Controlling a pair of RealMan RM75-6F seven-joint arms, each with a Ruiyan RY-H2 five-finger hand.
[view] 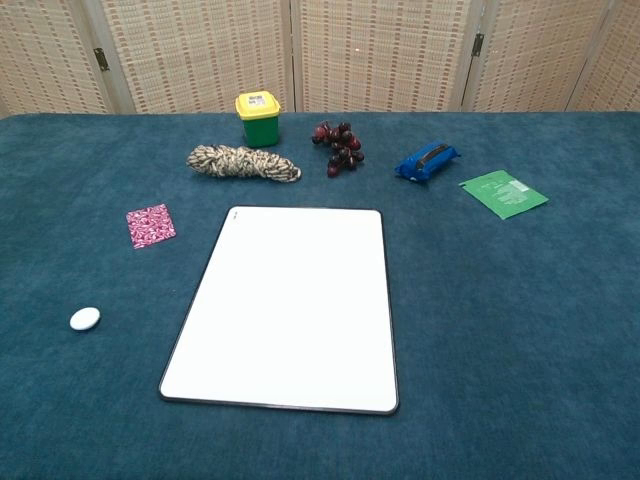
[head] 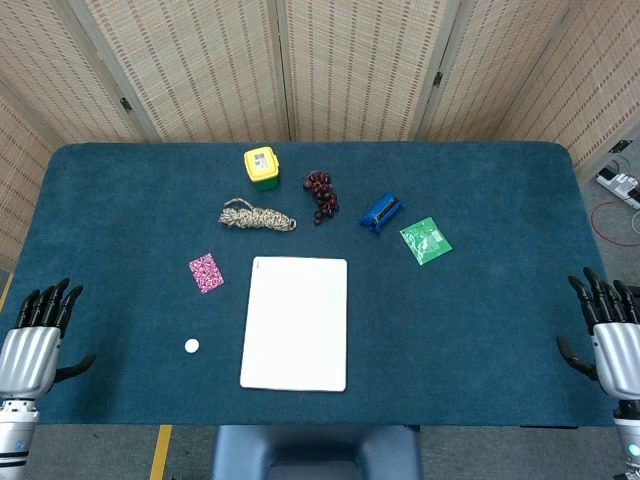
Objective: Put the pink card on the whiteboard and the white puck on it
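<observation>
Woven screens close off the back, and a blue-felt table (head: pixel 480 330) fills the head view. Nothing of the task is done yet, judging by the layout: the whiteboard (head: pixel 296 322) lies bare at centre, the pink card (head: pixel 205 272) sits flat on the felt at about ten o'clock from it, just beside its far-left corner, and the white puck (head: pixel 191 346) rests at roughly nine o'clock, near the board's left edge but apart from it. Both moves are left to make, card first by my reading.

Left hand (head: pixel 34 340) hovers off the table's near-left edge, fingers apart, holding nothing. Right hand (head: pixel 613 335) mirrors it at the near-right edge, fingers spread and empty too. Neither shows in the chest view.

Along the far side, twelve o'clock from the board: a yellow-lidded green tub (view: pixel 259 118), a coiled rope (view: pixel 242 162), dark grapes (view: pixel 338 146), a blue pouch (view: pixel 427 161) and a green packet (view: pixel 503 193). There's a label on the tub's lid and print on the packet, both too small to read.
</observation>
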